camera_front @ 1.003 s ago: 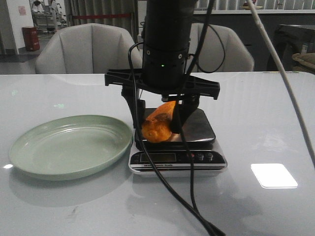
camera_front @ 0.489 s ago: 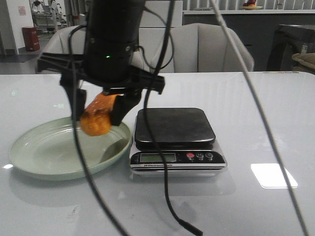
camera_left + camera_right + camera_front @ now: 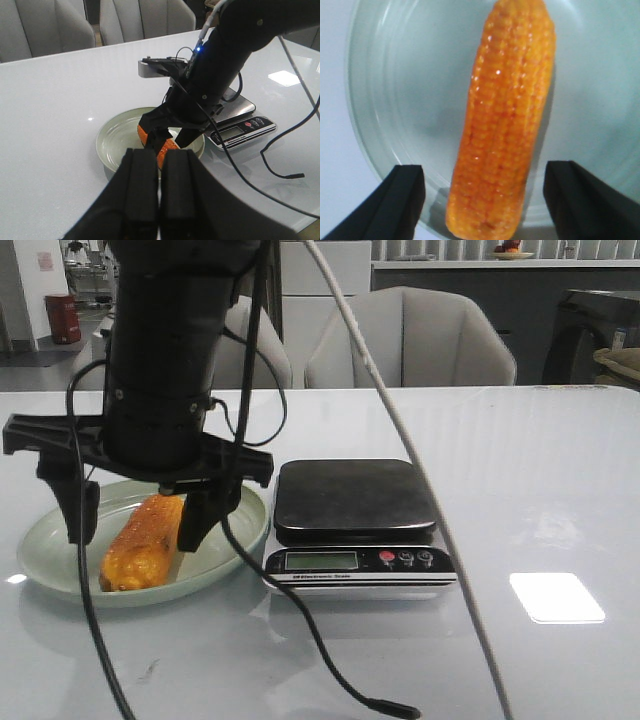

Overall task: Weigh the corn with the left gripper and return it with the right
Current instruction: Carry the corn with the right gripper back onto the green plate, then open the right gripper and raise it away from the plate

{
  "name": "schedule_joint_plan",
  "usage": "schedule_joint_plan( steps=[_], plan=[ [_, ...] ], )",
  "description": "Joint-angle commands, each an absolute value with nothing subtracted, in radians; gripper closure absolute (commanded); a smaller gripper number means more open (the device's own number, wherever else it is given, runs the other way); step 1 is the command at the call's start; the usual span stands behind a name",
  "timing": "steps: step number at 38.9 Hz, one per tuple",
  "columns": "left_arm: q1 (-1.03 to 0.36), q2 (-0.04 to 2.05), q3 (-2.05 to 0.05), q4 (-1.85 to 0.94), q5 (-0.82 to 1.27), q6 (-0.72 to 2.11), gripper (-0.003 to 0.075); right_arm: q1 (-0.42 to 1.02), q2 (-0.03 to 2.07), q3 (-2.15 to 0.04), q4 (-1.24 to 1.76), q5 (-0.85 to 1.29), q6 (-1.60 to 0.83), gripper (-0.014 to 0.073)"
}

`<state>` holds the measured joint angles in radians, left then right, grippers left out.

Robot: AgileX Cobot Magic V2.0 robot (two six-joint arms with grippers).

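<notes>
The orange-yellow corn [image 3: 138, 545] lies in the pale green plate [image 3: 50, 550], apart from both fingers. My right gripper [image 3: 137, 520] hangs over it, open, one black finger on each side of the cob. In the right wrist view the corn [image 3: 507, 125] lies lengthwise on the plate [image 3: 395, 100] between the spread fingertips of that gripper [image 3: 495, 200]. My left gripper [image 3: 160, 160] is shut and empty, held back near the table's front edge. From there it looks at the right gripper [image 3: 172, 139], the corn [image 3: 167, 149] and the plate [image 3: 115, 145].
The kitchen scale [image 3: 355, 560] with its bare dark platform [image 3: 352, 495] stands just right of the plate; it also shows in the left wrist view [image 3: 242, 131]. Thin black cables [image 3: 310, 640] trail over the white table in front of it. Grey chairs stand behind the table.
My right arm carried the corn left from the scale's platform to the plate, lowered it and opened. The corn now lies free in the plate.
</notes>
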<state>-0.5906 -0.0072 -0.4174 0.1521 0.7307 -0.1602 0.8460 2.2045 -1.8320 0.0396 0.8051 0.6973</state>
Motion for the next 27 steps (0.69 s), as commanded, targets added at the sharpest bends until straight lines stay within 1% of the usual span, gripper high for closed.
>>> schedule_joint_plan(
  steps=[1,10,14,19,27],
  plan=[
    [-0.589,-0.006,-0.440,0.159,0.660,-0.161,0.0606,0.816,2.090,-1.884,0.000,0.838,0.652,-0.0011],
    [-0.589,-0.006,-0.440,0.159,0.660,-0.161,0.0606,0.718,1.967,-1.884,0.000,1.036,0.414,-0.0011],
    [-0.589,-0.006,-0.440,0.159,0.660,-0.161,0.0606,0.679,1.906,-1.880,0.000,1.089,0.326,-0.0011],
    [-0.589,-0.006,-0.440,0.159,0.660,-0.161,0.0606,0.636,1.784,-1.798,0.000,1.060,0.237,-0.0011],
    [-0.589,-0.006,-0.440,0.159,0.660,-0.161,0.0606,0.553,1.505,-1.462,0.006,0.900,0.199,-0.0011]
  ],
)
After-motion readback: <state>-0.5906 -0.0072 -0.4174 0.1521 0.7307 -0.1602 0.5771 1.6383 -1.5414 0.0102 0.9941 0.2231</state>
